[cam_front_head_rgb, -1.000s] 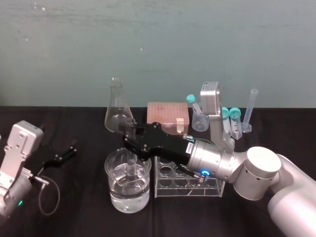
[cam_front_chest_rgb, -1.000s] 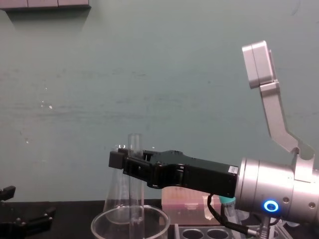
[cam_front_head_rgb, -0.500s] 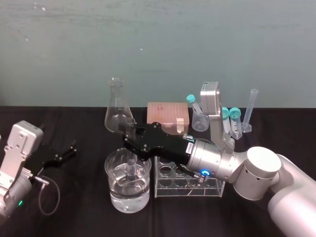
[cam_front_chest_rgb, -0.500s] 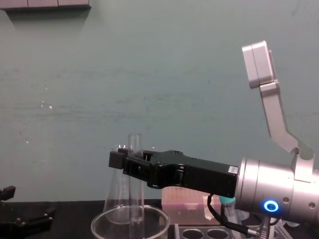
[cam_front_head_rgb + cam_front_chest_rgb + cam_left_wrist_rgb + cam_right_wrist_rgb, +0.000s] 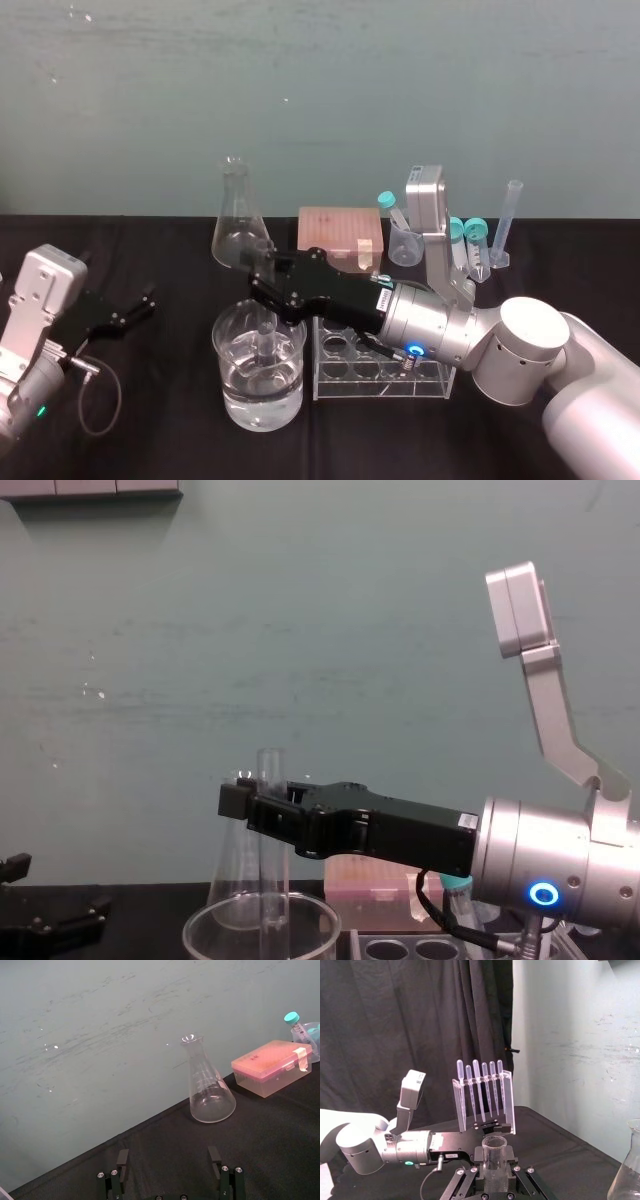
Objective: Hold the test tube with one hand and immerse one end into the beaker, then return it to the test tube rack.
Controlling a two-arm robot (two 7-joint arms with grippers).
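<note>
Head view: right gripper (image 5: 262,278) was clamped on the test tube (image 5: 264,246). The tube stood upright w/ its lower end down in the beaker (image 5: 232,392), which held liquid by the look of it and sat toward the counter's (image 5: 170,440) front edge. The test tube rack (image 5: 385,385) was just beside it on the right, and the left gripper (image 5: 120,314) was parked nr the left edge. Step in hand looked to be the dip: best done vertical & centred, clear of the thick rim, then lifted straight up before swinging to a rack hole. Left wrist view: left gripper's fingers were spread, nothing held. The conical flask (image 5: 210,1087) was smooth clear glass, the pinkish box (image 5: 272,1067) matte plastic. Right wrist view: tube mouth was round, thin-walled, prob. slippery, so the grip should be firm but gentle. Chest view: tube ran down btwn the fingers into the beaker's wide round mouth.
</note>
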